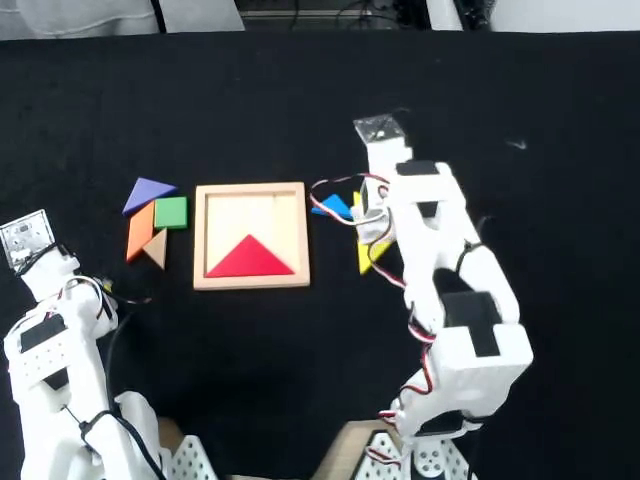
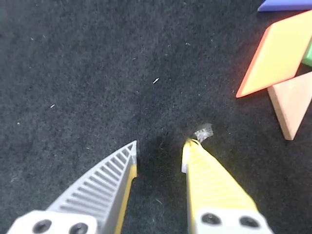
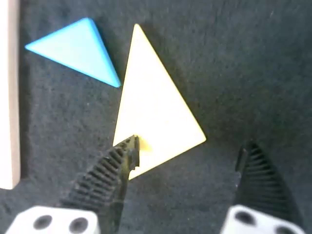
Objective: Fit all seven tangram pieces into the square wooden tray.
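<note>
My right gripper [image 3: 191,145] hangs with jaws spread wide over the yellow triangle [image 3: 155,107], one fingertip above its edge. The blue triangle [image 3: 78,48] lies just beside it. In the high view both sit right of centre, next to the wooden tray [image 1: 250,188], whose lower half holds the red triangle [image 1: 249,258]. At lower left, my left gripper [image 2: 161,146] has its jaws parted, gripping nothing, near the orange parallelogram [image 2: 282,53].

No readable text, labels, numbers, or signs anywhere
</note>
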Robot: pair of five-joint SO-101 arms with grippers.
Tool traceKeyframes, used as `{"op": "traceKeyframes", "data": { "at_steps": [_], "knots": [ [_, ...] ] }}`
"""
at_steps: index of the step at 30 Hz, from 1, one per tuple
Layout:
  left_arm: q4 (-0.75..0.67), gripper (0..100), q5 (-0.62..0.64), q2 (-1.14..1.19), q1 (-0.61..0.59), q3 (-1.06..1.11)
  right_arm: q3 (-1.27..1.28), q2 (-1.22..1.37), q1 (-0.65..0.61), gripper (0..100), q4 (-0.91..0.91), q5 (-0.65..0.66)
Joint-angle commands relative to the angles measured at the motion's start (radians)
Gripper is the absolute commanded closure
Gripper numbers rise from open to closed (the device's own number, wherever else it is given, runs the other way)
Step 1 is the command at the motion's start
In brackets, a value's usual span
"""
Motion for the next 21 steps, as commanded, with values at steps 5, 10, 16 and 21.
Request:
{"op": "traceKeyframes", "data": {
  "at_steps": [5,10,16,21],
  "knots": [
    [-0.012,84,-0.002,-0.008,0.01,-0.007,-0.082,0.056,-0.043,67.6,-0.026,-0.005],
    [-0.012,84,-0.002,-0.008,0.01,-0.007,-0.088,0.077,-0.094,67.7,-0.026,0.0],
    [-0.012,84,-0.002,-0.008,0.01,-0.007,-0.088,0.081,-0.095,67.7,-0.031,0.0],
    [-0.012,84,-0.002,-0.008,0.01,-0.007,-0.09,0.081,-0.092,77.3,-0.031,0.0]
  ]
}}
